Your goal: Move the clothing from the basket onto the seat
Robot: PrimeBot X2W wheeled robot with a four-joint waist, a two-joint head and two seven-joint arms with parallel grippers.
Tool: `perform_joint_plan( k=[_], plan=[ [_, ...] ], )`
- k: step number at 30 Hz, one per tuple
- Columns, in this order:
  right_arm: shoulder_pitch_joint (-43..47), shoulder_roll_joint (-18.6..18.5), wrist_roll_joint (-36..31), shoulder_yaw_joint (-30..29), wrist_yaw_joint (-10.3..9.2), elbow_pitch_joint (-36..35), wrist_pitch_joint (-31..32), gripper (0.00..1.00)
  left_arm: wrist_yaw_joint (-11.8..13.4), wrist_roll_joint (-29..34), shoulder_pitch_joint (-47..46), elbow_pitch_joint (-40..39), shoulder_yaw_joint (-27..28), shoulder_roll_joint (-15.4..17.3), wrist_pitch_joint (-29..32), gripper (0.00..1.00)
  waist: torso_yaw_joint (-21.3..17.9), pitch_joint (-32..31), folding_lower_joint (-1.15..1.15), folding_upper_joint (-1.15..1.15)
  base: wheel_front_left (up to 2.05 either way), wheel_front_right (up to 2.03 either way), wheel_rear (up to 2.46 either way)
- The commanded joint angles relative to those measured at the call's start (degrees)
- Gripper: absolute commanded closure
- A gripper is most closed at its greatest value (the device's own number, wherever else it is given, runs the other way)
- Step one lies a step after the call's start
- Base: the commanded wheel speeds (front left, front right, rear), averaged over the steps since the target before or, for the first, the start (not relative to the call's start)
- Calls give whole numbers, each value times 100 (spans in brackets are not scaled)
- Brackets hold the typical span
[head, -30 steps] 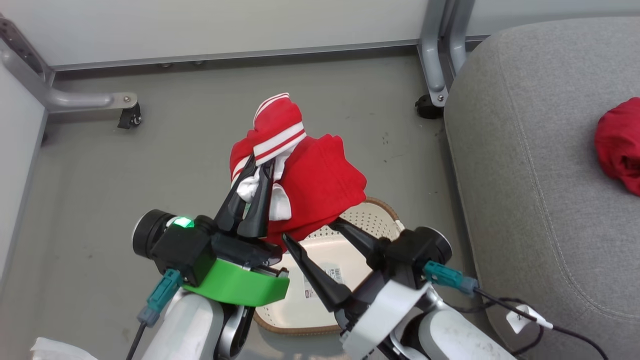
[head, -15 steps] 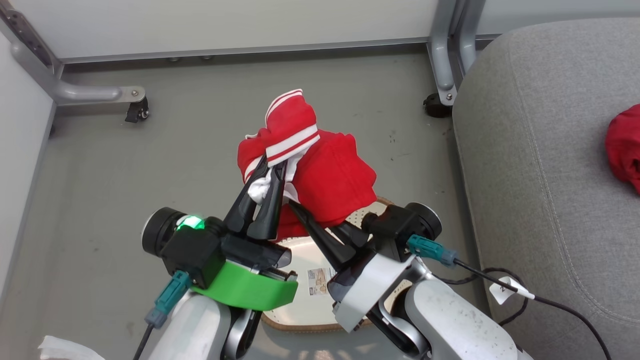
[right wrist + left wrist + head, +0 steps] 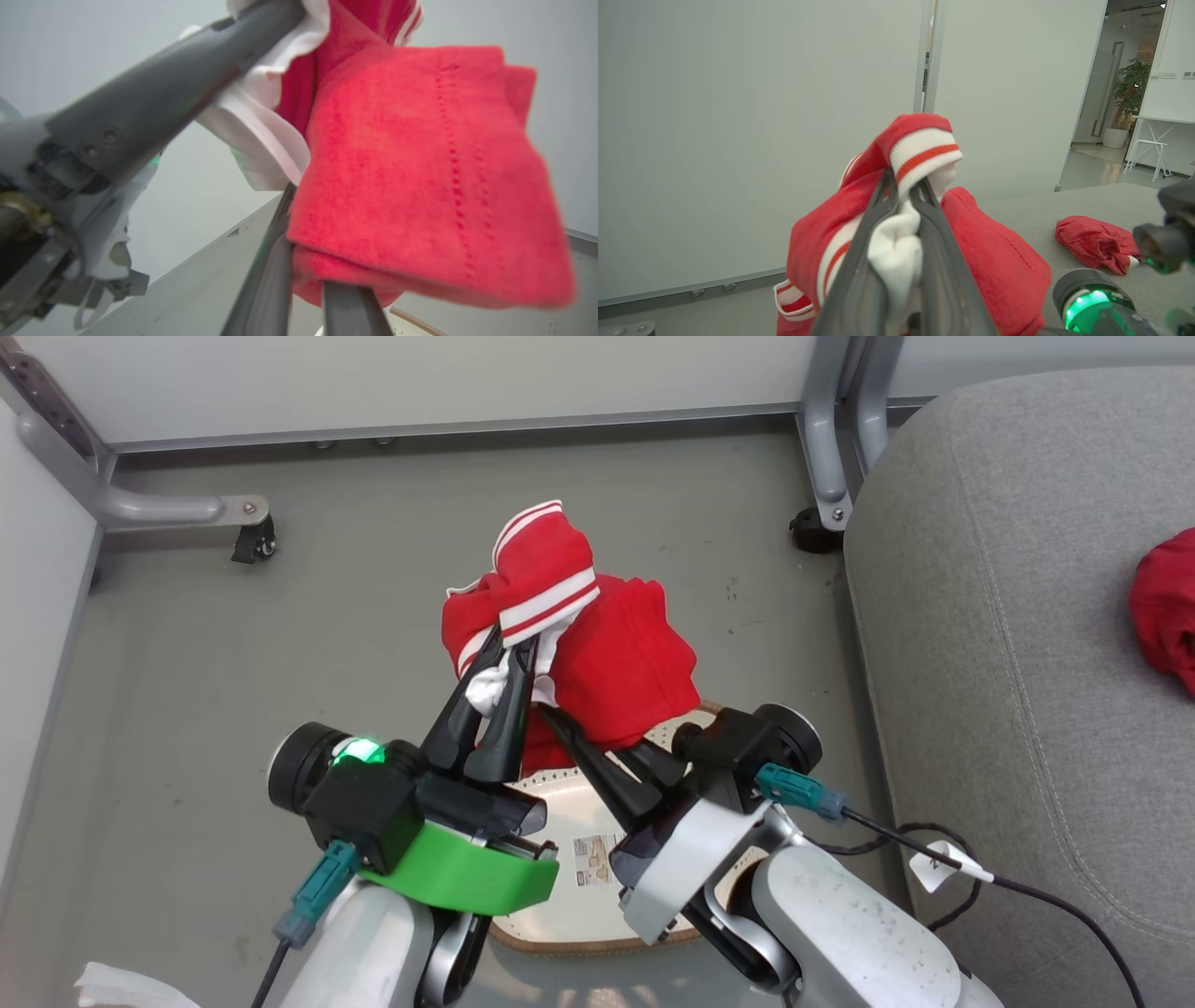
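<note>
A red garment with white striped trim hangs in the air above the cream basket. My left gripper is shut on its white trim, seen up close in the left wrist view. My right gripper is shut on the garment's lower red edge, with the fabric draped over its fingers. The grey seat lies to the right, and a second red garment rests on it, also visible from the left wrist.
The basket stands on grey floor, partly hidden under both forearms. Metal frame legs with castors stand along the back wall. A black cable with a white tag trails beside the seat's edge.
My right gripper has gone from open below the garment to shut on its lower edge, moving slightly left. The left gripper keeps its hold. The camera shifted slightly.
</note>
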Motion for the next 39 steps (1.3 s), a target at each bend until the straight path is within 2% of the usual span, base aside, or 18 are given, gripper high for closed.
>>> perform_joint_plan(
  k=[1,7,8,9,10,11,18,31,39],
  plan=[
    [-38,-25,34,-12,-2,22,-50,100,-18,23,-51,1,37,-8,-19,100,1,-4,0,0,0,0,0],
    [-92,-39,65,-18,-2,45,-79,100,-62,-5,-37,61,-15,33,32,100,11,-2,0,0,0,0,0],
    [-110,-40,89,-22,-2,52,-97,100,-68,-34,-29,93,-38,44,98,91,16,-4,0,0,0,0,0],
    [-118,-43,105,-24,-2,60,-101,100,-68,-39,-29,87,-41,42,103,71,21,-4,0,0,0,0,0],
    [-128,-47,115,-26,-2,70,-111,100,-52,-32,-28,87,-44,47,128,29,25,1,0,0,0,0,0],
    [-141,-57,116,-27,-2,85,-128,100,-32,-18,-18,91,-59,60,153,0,31,4,0,0,0,0,0],
    [-242,-120,113,-37,-1,261,-214,100,-4,137,169,55,-176,271,340,0,63,7,0,0,0,0,0],
    [-352,-203,41,-188,-1,740,-330,100,-128,343,606,37,-652,704,819,0,178,34,0,0,0,0,0],
    [-378,-218,34,-218,-2,948,-385,100,-169,355,722,84,-773,808,900,0,191,45,0,0,0,0,0]
  ],
)
